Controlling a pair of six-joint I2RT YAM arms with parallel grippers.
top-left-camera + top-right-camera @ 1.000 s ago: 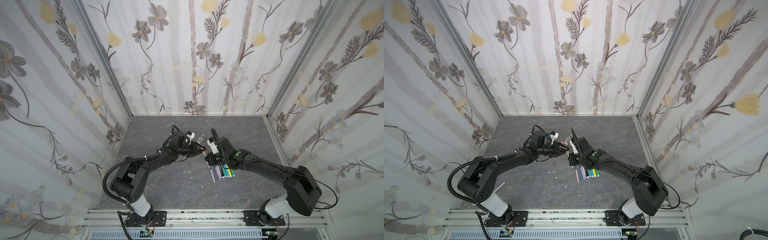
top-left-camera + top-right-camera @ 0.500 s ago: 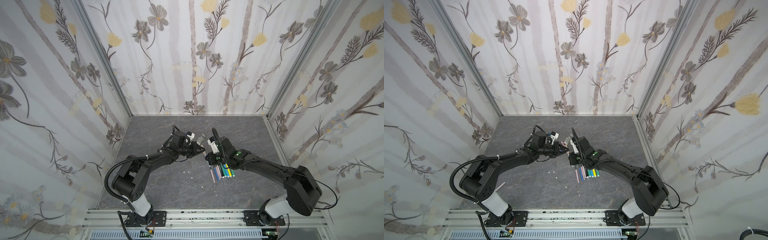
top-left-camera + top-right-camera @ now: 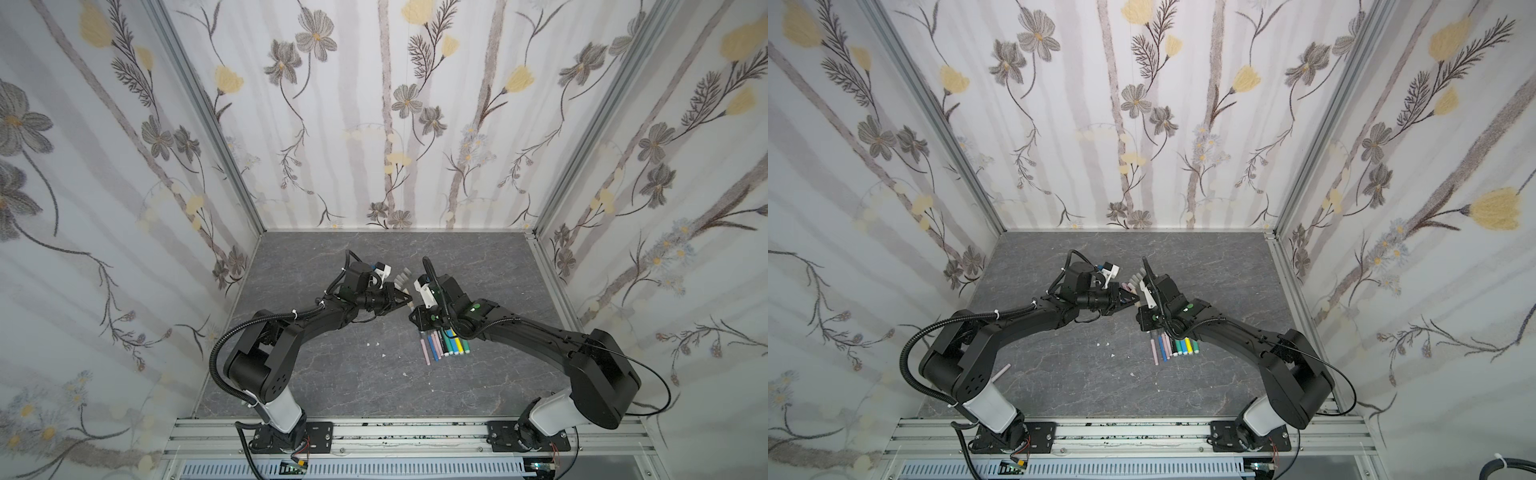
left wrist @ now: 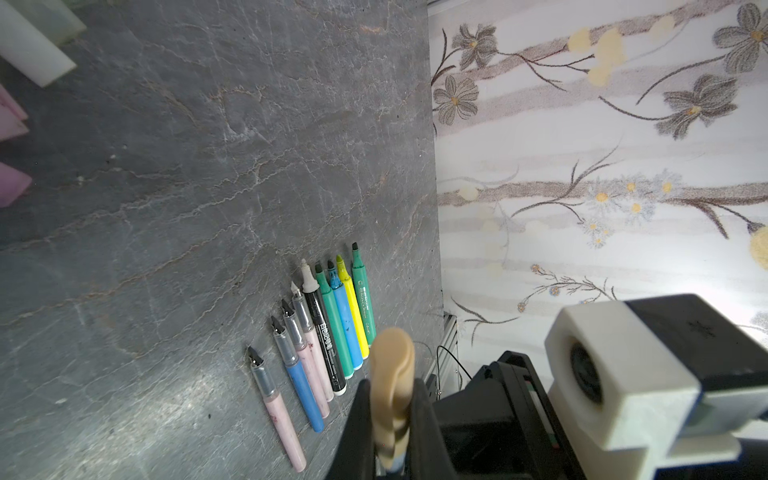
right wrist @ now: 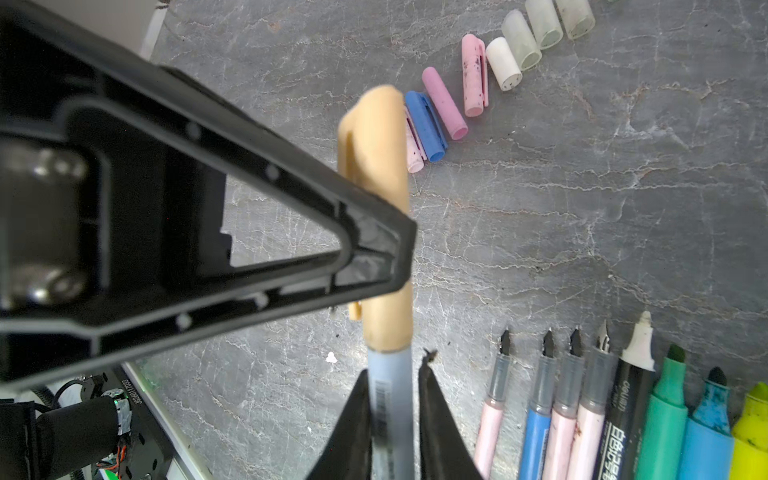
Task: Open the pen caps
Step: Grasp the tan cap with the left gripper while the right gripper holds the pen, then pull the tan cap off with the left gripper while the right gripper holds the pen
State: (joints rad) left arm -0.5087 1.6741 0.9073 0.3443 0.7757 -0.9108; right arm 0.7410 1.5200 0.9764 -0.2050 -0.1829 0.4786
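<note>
The tan stubby plastic pen cap (image 5: 374,137), seated on its pale blue-grey pen barrel (image 5: 390,399) above the grey slate tabletop (image 5: 540,232), looks light, stiff and smooth: pinch its middle and pull straight. The left gripper (image 4: 390,395) is clamped across it. The right gripper (image 5: 395,382) brackets the barrel with a sliver of gap, so I cannot tell whether it grips.

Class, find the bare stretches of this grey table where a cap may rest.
Free: the far strip between the row of loose plastic caps and the flowered back wall; the near strip between the row of uncapped coloured pens and the aluminium rail. Also free: the middle, between those two rows.
</note>
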